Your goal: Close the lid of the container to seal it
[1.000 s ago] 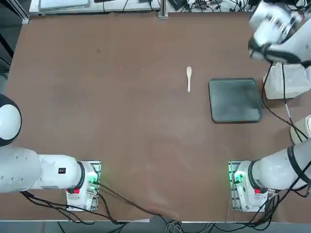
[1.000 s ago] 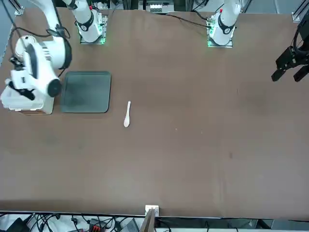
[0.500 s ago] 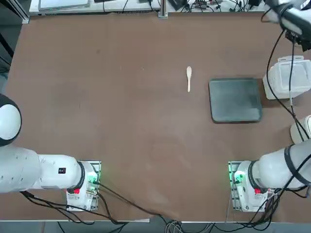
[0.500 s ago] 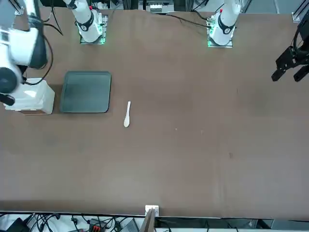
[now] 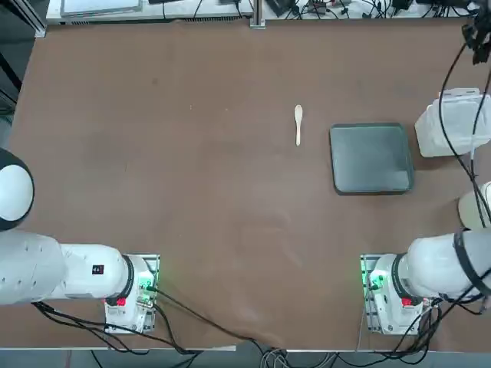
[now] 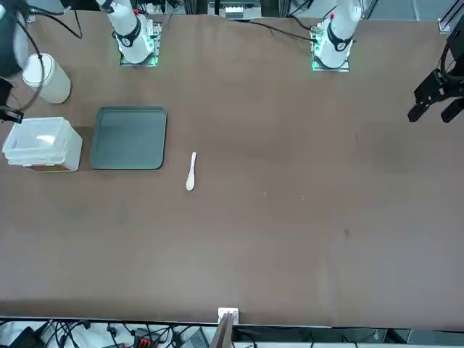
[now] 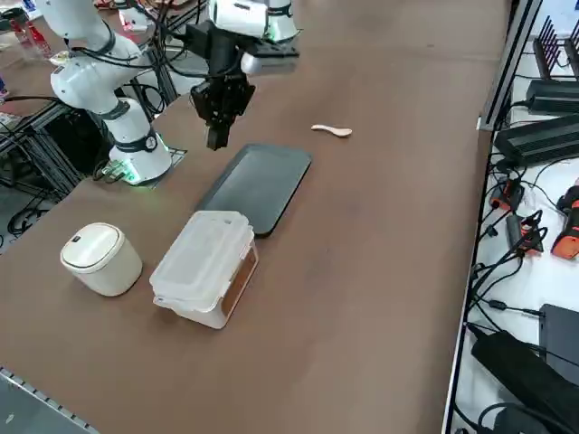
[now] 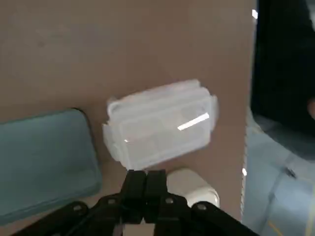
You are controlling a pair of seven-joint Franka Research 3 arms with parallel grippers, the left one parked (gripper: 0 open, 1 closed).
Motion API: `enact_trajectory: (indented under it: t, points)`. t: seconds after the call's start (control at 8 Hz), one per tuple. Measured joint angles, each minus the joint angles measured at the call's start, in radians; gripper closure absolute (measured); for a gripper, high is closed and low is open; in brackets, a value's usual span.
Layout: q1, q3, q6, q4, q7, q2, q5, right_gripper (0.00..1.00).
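Observation:
The container (image 7: 206, 267) is a small white translucent box near the table's right edge, beside the grey tray. Its lid (image 7: 201, 251) lies flat on top of it, covering the whole box; the lid (image 8: 157, 118) also shows from above in the wrist view. The same container (image 5: 455, 123) appears in the top view and the container (image 6: 42, 143) in the front view. My right gripper (image 7: 216, 139) hangs high above the table, well clear of the box and over the tray's near side. In the wrist view the right gripper (image 8: 145, 176) is shut, with nothing held.
A dark grey square tray (image 5: 370, 157) lies just left of the container. A small cream spoon (image 5: 298, 123) rests farther left. A round cream-white object (image 7: 99, 258) stands beside the box towards the robot. The table's right edge is close to the box.
The right arm has lifted off the container and swung up and away towards the table's right edge. The box, covered by the arm a second ago, now shows fully with its lid down.

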Motion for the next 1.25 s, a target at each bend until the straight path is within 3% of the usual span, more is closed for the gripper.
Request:
enact_trajectory:
  t: [0.38, 0.62, 0.88, 1.25]
  points:
    - [-0.152, -0.016, 0.205, -0.088, -0.353, -0.015, 0.217, 0.99]
    - [-0.236, -0.023, 0.352, -0.199, -0.471, -0.005, 0.240, 0.99]
    - [-0.257, -0.023, 0.479, -0.272, -0.505, 0.008, 0.244, 0.99]
    - [-0.271, -0.022, 0.618, -0.294, -0.588, 0.075, 0.308, 0.99]
